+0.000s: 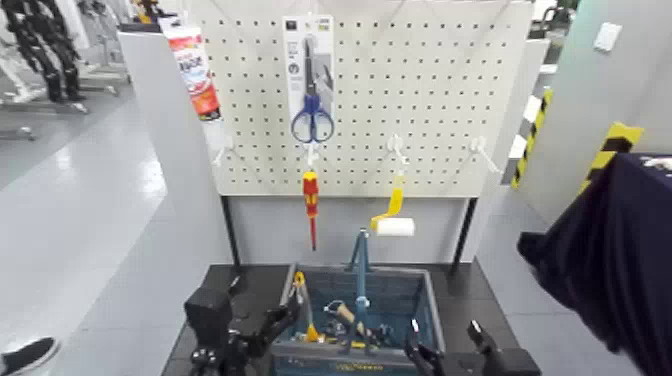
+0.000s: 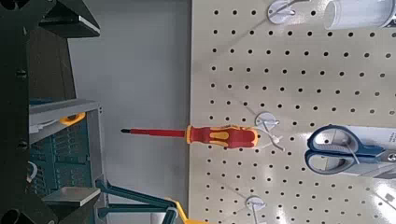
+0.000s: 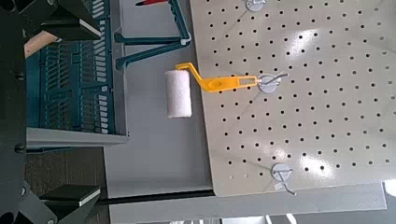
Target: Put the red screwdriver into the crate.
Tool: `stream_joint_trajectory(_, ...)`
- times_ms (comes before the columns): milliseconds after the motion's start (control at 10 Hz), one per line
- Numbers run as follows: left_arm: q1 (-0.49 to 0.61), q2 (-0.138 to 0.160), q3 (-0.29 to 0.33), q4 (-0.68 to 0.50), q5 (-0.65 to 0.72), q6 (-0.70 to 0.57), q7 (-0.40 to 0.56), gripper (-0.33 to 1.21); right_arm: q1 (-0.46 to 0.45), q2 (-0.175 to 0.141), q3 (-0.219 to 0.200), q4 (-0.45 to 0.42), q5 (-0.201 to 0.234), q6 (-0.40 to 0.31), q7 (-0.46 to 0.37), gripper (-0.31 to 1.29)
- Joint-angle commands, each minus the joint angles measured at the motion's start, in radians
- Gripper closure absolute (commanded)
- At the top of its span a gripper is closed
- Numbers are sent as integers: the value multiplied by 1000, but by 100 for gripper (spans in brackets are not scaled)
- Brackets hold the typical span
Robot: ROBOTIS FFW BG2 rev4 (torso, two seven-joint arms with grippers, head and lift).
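1. two printed packages on the pale pegboard (image 1: 370, 60): on the red-and-white packet (image 1: 195, 75), large lettering too small to make out; on the scissors' card (image 1: 294, 60), dark print, likewise unreadable.
2. on the front of the crate (image 1: 432, 310), small yellow marking, not legible.
3. inside the crate, a yellow-handled tool (image 1: 307, 309) leaning near one side, plus a tan-handled tool (image 1: 346, 317) and other small items, hard to name; slotted plastic walls, blue-grey, with an upright blue handle (image 1: 362, 262).
4. hanging from a hook, shaft down, above the crate and outside it: the red screwdriver (image 1: 311, 196), smooth red handle with yellow parts, slim red-sleeved shaft, dark tip.
5. blue-looped scissors (image 1: 312, 118) above that; well to the side, a paint roller (image 1: 395, 226) with fuzzy white sleeve and yellow handle.
6. left gripper (image 1: 245, 315) by the crate's left side, pincer wide apart, nothing between.
7. right gripper (image 1: 445, 334) by the right side, pincer also apart and empty.
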Motion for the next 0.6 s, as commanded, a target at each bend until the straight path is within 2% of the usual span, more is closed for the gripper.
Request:
stream_joint_trajectory(100,-11,0,1,9,1,-3,-5,11,-1,1,0,0,0,0,0,14)
stream_joint_trajectory(600,-28,0,1,23,3,-8,-13,11,-1,1,2,2,-2,0,0,14)
